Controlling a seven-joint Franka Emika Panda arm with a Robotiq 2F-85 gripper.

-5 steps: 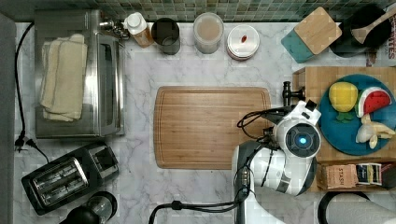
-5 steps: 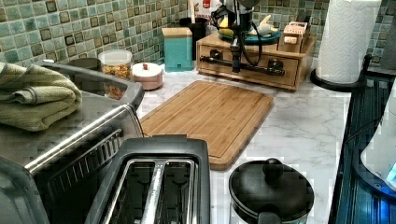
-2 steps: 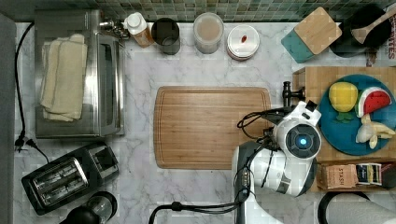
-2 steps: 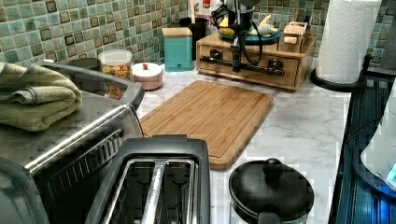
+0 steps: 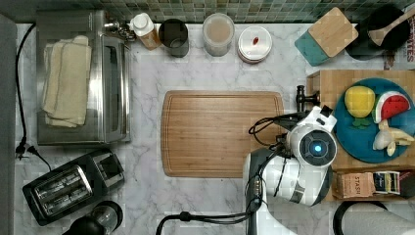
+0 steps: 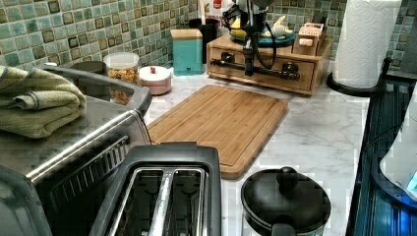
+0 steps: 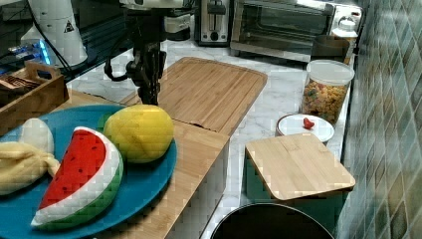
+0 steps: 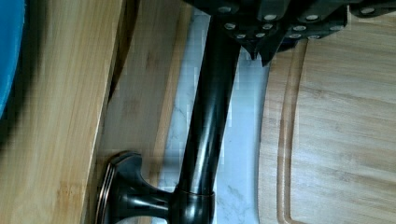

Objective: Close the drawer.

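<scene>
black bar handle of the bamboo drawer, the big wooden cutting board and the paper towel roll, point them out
black metal bar handle (image 8: 210,116), wrist view, mid bar.
large grooved wooden cutting board (image 5: 220,134), top view, centre of face.
white paper towel roll (image 6: 366,42), left view, side.

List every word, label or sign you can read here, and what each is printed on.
"STASH": on the brown tea box beside the blue plate.
Letters ending "TES": on the package at the top view's right edge, cut off.
Triangle warning sign: on the white robot base, no readable words.
</scene>
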